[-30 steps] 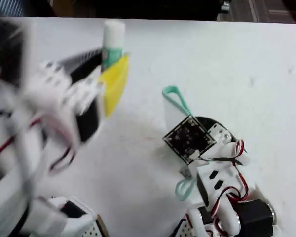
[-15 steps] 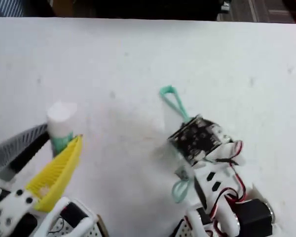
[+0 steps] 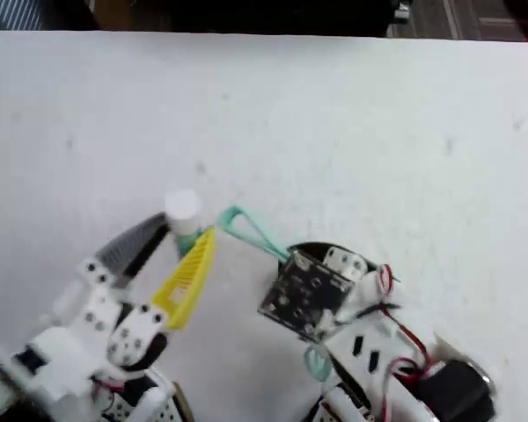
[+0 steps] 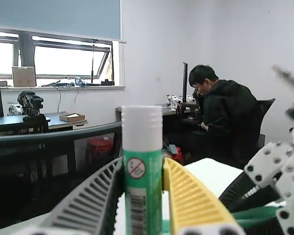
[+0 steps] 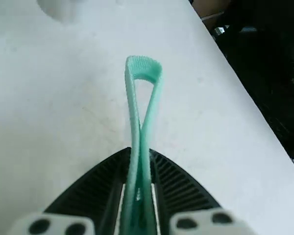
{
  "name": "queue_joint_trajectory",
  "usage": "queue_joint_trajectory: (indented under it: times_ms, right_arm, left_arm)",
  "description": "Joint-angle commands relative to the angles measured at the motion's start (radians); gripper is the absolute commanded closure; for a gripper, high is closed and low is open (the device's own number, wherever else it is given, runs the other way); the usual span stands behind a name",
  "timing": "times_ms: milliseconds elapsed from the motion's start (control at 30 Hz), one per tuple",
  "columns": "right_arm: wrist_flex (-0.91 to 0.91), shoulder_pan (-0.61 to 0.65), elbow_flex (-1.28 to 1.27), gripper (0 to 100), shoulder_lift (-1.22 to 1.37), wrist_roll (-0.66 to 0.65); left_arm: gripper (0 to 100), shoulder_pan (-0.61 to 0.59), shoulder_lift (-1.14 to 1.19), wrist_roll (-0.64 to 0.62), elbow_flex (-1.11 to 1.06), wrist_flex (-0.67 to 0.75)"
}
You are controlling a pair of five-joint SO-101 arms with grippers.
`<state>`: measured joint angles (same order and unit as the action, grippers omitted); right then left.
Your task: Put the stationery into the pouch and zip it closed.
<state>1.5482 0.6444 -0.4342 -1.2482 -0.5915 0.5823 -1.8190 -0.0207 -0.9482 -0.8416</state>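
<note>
The left tool (image 3: 190, 239) is clenched on an upright glue stick (image 3: 183, 213), held just beside the looped end of a green strap (image 3: 249, 234); the right tool (image 5: 138, 166) grips that strap above the white tabletop (image 3: 352, 114)

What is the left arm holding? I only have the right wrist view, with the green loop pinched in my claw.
Observer: The left claw is shut on a glue stick, held upright with its white cap up.
Operator: How close is that to my loop?
Observer: From the high view, the stick is just beside the far end of the green loop. The left claw's yellow finger lies between them.
</note>
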Motion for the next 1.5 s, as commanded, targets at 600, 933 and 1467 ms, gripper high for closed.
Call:
queue_joint_trajectory:
  times_ms: [600, 933, 1467]
  right_arm:
    - [-0.147, 0.015, -0.247, 98.1, -0.012, -0.008]
    - [-0.145, 0.015, -0.247, 98.1, -0.012, -0.014]
    - [-0.143, 0.010, -0.247, 92.3, -0.013, -0.008]
  left_arm:
    - [98, 0.004, -0.005, -0.133, -0.184, 0.387]
    - [98, -0.081, 0.143, -0.140, -0.285, 0.568]
    - [98, -0.068, 0.251, -0.141, -0.304, 0.552]
